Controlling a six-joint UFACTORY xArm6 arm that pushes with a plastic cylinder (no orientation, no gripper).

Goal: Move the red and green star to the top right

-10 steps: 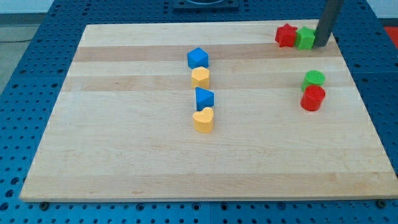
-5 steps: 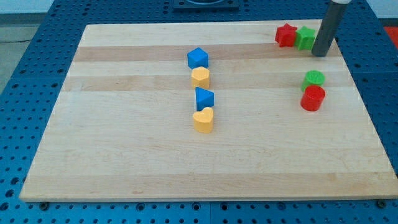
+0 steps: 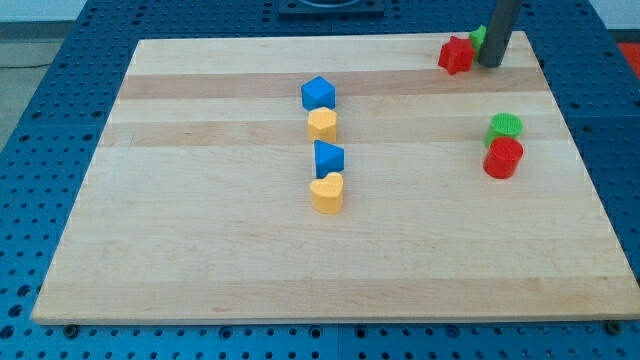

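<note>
Risk: my tip [image 3: 489, 65] (bare rod, no pincer, holding nothing) hides most of the green star [image 3: 479, 37] touching the red star [image 3: 456, 55] at top right; a careless push could send either off the board edge [image 3: 300, 42].

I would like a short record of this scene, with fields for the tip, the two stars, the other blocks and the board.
tip: my tip is at the view's top right, in front of the green star
green star: green star mostly hidden behind the rod
red star: red star just left of the rod
column, top to bottom: blue block, yellow block, blue block, yellow heart
right pair: green cylinder above red cylinder
board: wooden board
</note>
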